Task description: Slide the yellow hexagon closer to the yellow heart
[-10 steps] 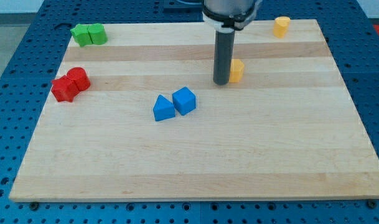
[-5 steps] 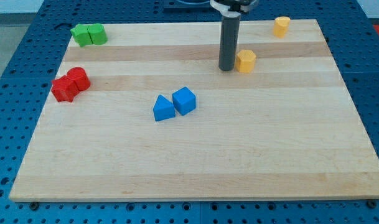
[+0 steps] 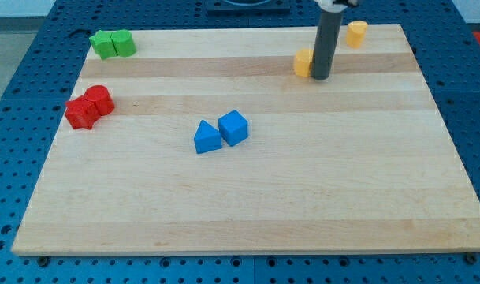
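One yellow block (image 3: 303, 62) sits near the view's top, right of centre, partly hidden by the dark rod; its shape is six-sided. My tip (image 3: 321, 77) rests on the board right against this block's right side. A second yellow block (image 3: 356, 33) stands near the top right corner of the board, up and right of the rod. The two yellow blocks are apart, with the rod between them.
Two green blocks (image 3: 113, 43) sit together at the top left corner. Two red blocks (image 3: 89, 106) touch at the left edge. A blue triangular block (image 3: 207, 137) and a blue cube-like block (image 3: 233, 127) sit side by side near the middle of the wooden board (image 3: 247, 205).
The rod moved up and to the right, passing from the yellow block's left side to its right side. That yellow block shifted upward toward the view's top.
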